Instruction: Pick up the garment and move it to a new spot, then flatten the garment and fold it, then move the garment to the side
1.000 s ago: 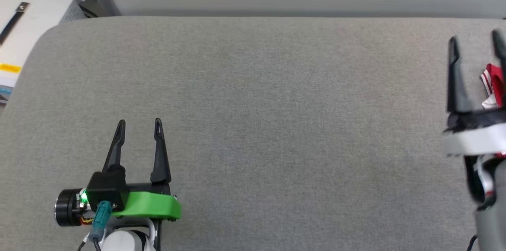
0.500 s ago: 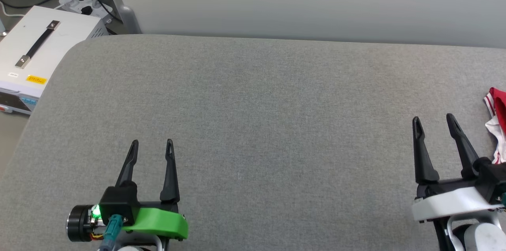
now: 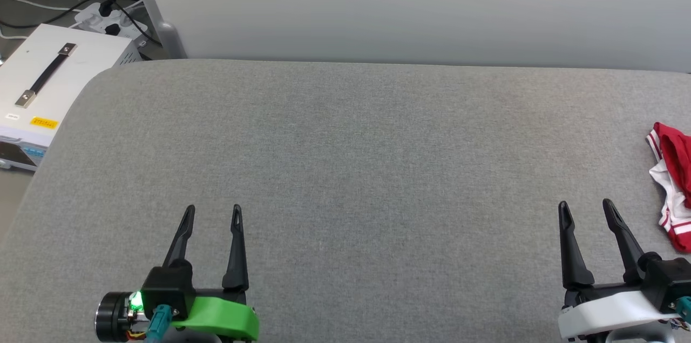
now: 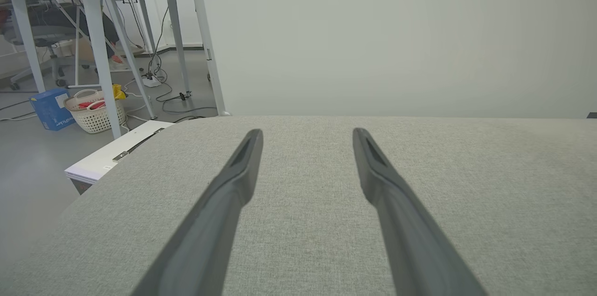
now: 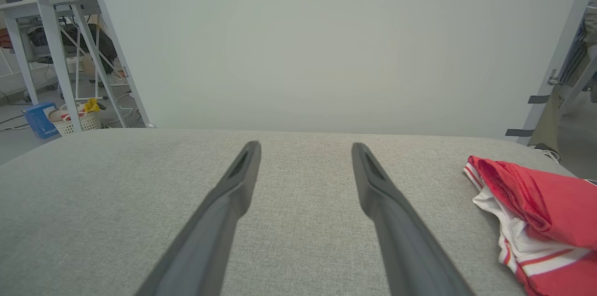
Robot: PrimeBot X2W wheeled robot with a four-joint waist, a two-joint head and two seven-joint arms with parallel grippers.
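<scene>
1. The garment is found at the far right edge of the head view, lying on the grey table and partly cut off by the frame. In the right wrist view it is seen at the lower right, red cloth lapped loosely over white with striped trim showing.
2. The left gripper is held at the lower left of the head view with its fingers spread wide and nothing between them. The same is shown in its own wrist view, with bare table beyond.
3. The right gripper is held at the lower right, likewise spread and empty. It stands just left of the garment but apart from it, as its wrist view confirms.
4. Two stages are fitted by this scene: a bunched shirt waiting at the table's edge to be lifted, or a shirt already put aside there after folding. Which one applies is not settled by these pictures.
5. How neat the fold is cannot be judged, since much of the cloth lies beyond the frame.
6. Should any grasp be needed, a single layer at the striped hem is judged risky, because soft jersey would slide and unroll. A fuller bite on the lapped red edge is judged safer.
</scene>
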